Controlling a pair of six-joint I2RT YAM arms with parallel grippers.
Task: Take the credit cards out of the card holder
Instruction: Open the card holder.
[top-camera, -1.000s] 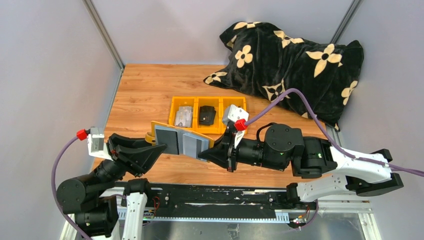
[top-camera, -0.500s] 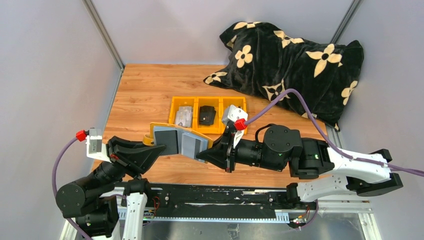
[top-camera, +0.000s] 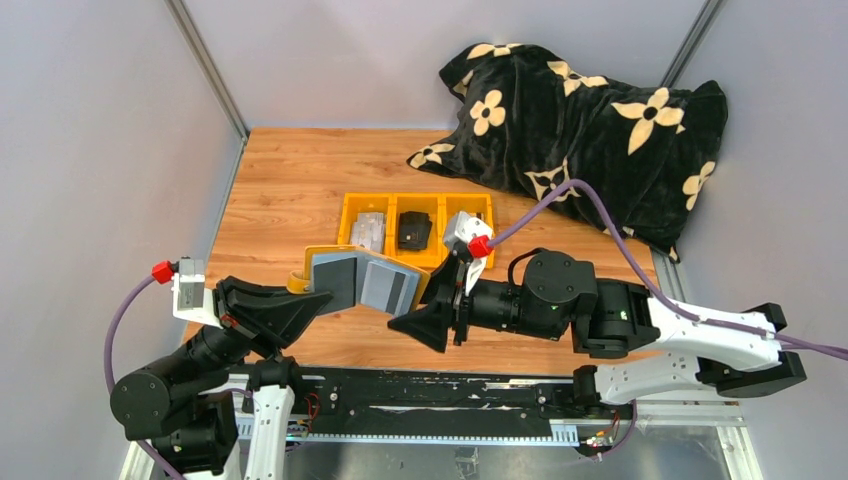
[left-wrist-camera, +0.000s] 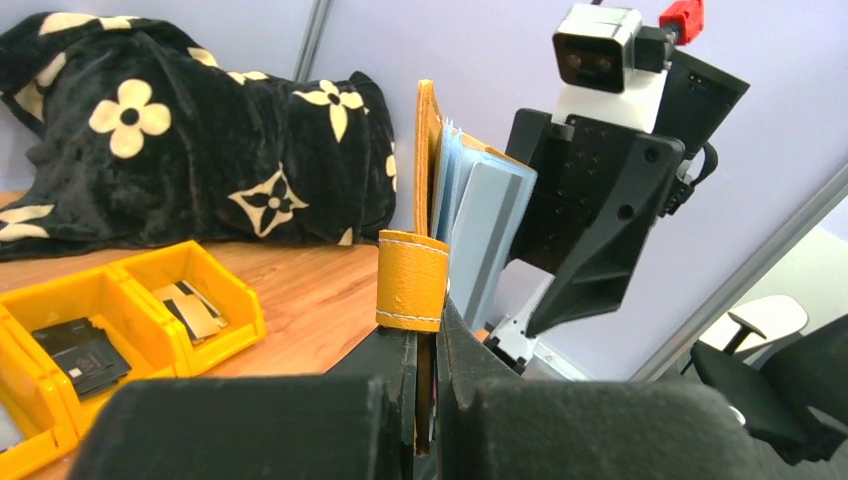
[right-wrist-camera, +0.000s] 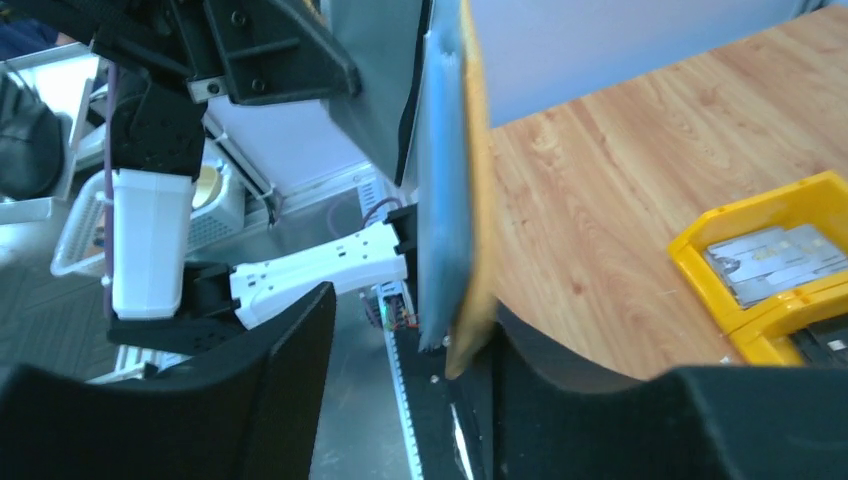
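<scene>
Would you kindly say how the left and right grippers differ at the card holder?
The left gripper is shut on the card holder; the right gripper is open, only straddling it. The left one takes its left edge, the right one its right edge. Both are black.

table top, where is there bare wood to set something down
Free: bare wood of the table, behind and left of the yellow tray. Crowded: mid-table, where left gripper, right gripper and card holder meet; far right, the blanket.

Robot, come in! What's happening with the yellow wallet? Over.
Left gripper shut on card holder, lifted, spread open. Right gripper open at its other flap. Nothing blocking.
</scene>
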